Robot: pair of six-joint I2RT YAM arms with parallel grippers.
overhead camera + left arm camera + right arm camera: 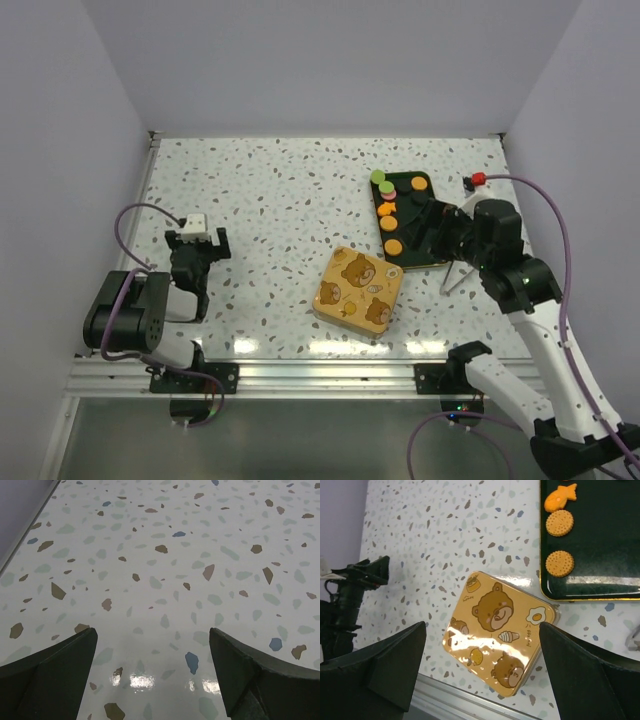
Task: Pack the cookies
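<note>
There were two arms. Both end effectors stood released and held nothing: the left end effector (153,637) hung over the bare speckled tabletop (165,555), and the right end effector (482,630) hung above the near end of the one dark tray (600,540). One yellow tin (359,290) printed with bears lay between the arms, lid on, just beside the tray's near-left corner.

The cookies (559,563) lay mostly on the tray's left side, and I counted four orange ones. From overhead three of them were in a column, with a few green and pink pieces (380,180) beyond them at the far end. The right arm hid much of the rest of the tray. The right wrist view showed more closely that one cookie was fish-shaped (560,497) and two were round and dimpled. The left wrist view showed only its own spread fingers and the tabletop.
</note>
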